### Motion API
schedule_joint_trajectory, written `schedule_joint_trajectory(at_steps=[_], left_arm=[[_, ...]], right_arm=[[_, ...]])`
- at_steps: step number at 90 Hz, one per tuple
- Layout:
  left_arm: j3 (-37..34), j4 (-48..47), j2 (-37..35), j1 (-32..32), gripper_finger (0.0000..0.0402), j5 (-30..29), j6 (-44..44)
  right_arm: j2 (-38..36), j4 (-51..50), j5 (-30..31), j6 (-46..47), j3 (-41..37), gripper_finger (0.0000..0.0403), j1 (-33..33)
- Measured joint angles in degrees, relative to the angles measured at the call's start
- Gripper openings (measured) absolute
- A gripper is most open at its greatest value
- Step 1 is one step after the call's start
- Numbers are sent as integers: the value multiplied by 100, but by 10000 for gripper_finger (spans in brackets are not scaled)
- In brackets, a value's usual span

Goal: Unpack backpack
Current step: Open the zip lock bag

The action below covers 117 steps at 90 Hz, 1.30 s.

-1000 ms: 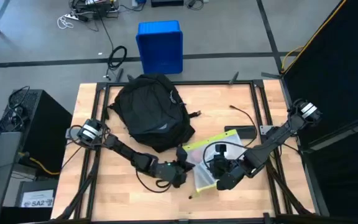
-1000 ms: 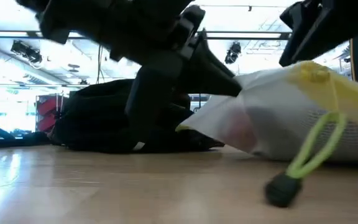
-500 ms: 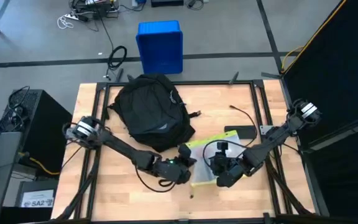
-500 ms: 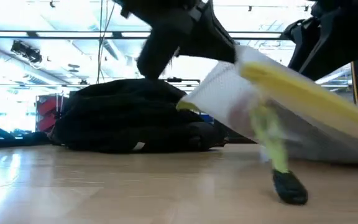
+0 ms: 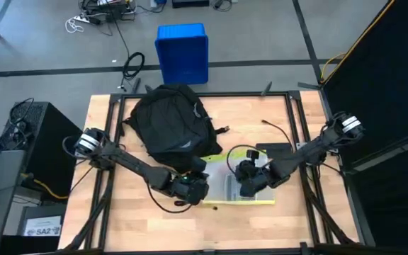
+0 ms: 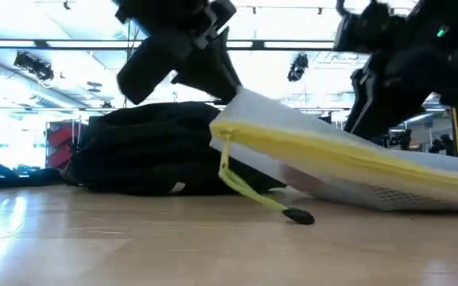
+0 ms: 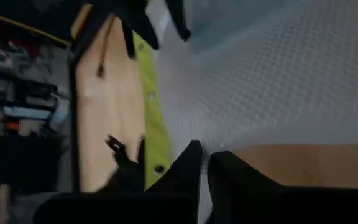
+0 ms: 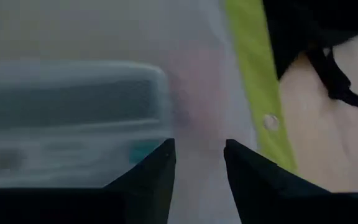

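The black backpack (image 5: 168,127) lies on the far left part of the table, its flat side down. To its right is a white mesh pouch (image 5: 250,195) with a yellow-green zip edge (image 6: 332,155). A green pull cord (image 6: 249,189) hangs from the pouch, and the cord's dark toggle (image 6: 296,215) rests on the wood. My left gripper (image 5: 202,178) is shut on the pouch's left corner. My right gripper (image 5: 248,183) stands over the pouch's far part with nothing between its fingers. My left gripper pinches the pouch's left corner (image 7: 199,144) between its two fingers, next to the yellow-green edge. It comes slanting from the left and above. That end (image 6: 233,111) is lifted, and the pouch slopes down to its right end (image 6: 420,195) on the table. My right gripper has nothing between its two fingers (image 8: 160,165), which stay a little apart. It comes from above on the pouch's far part.
A small black device (image 5: 282,150) and a thin cable (image 5: 275,129) lie on the table far right of the pouch. A blue crate (image 5: 183,51) stands on the floor beyond the far edge. Bare wood (image 5: 289,219) shows near the front edge.
My left gripper has risen and gone toward the far edge with the pouch's corner. My right gripper has also gone toward the far edge. The pouch has turned a little. The pull cord has swung and come to rest.
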Motion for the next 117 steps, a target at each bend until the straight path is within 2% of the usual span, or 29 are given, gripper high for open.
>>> schedule_joint_trajectory(at_steps=[30, 47, 83, 117], left_arm=[[-410, 45, 2, 0, 0, 528, -532], [-410, 167, -14, 0, 0, 528, -713], [-419, -118, -557, -2, 0, 281, -1131], [-1491, 1151, -618, -37, 0, 358, -1542]], right_arm=[[1, 569, -193, -163, -352, 122, -384], [1, 666, -196, -259, -352, 119, -390], [1, 693, -184, -354, -352, 122, -372], [1, 688, -176, -341, -352, 123, -372]])
